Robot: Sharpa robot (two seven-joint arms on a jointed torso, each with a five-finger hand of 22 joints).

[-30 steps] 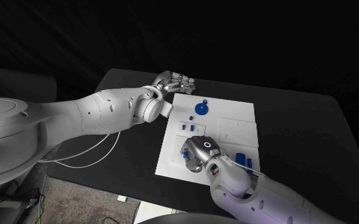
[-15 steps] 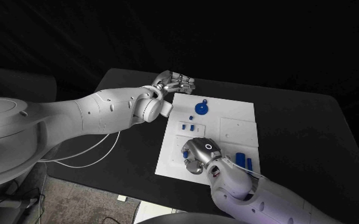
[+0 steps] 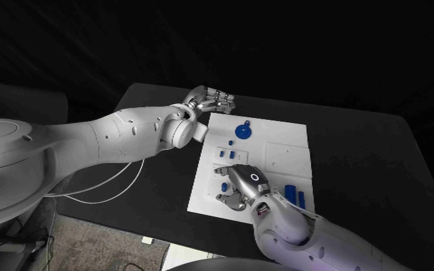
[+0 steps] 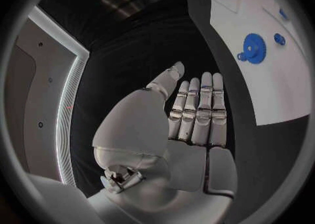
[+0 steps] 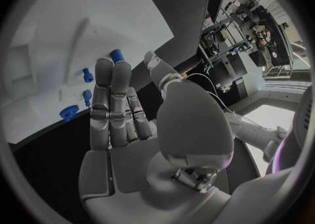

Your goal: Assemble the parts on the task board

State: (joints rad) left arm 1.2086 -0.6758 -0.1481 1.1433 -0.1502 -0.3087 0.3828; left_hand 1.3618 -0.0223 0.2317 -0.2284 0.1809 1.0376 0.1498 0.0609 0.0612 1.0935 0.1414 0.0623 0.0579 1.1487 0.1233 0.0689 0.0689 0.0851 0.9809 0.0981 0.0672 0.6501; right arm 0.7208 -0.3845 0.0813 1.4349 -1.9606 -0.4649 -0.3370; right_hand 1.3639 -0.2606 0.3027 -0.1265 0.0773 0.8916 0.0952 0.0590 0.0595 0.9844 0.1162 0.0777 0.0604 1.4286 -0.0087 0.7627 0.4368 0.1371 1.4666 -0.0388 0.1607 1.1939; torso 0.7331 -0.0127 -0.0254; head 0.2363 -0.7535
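The white task board (image 3: pixel 285 152) lies in the middle of the black table. On it are a blue gear (image 3: pixel 243 131), a row of small blue pegs (image 3: pixel 226 154) and two blue bars (image 3: pixel 290 192) near the front right. My right hand (image 3: pixel 237 186) hovers over the board's near left part with its fingers spread and nothing in them. A short blue part (image 3: pixel 222 186) lies just past its fingertips (image 5: pixel 105 69), seen as a blue part (image 5: pixel 117 56) in the right wrist view. My left hand (image 3: pixel 210 101) stays off the board's far left corner, fingers (image 4: pixel 197 108) straight and empty, the gear (image 4: pixel 252 48) to their right.
Bare black table (image 3: pixel 362 152) surrounds the board on all sides. A raised white square plate (image 3: pixel 290 155) sits on the board's right half. A white cable (image 3: pixel 108 186) trails off the table's left edge under my left arm.
My right hand has unfolded its fingers over the near left part of the board. My left hand and the parts have stayed put.
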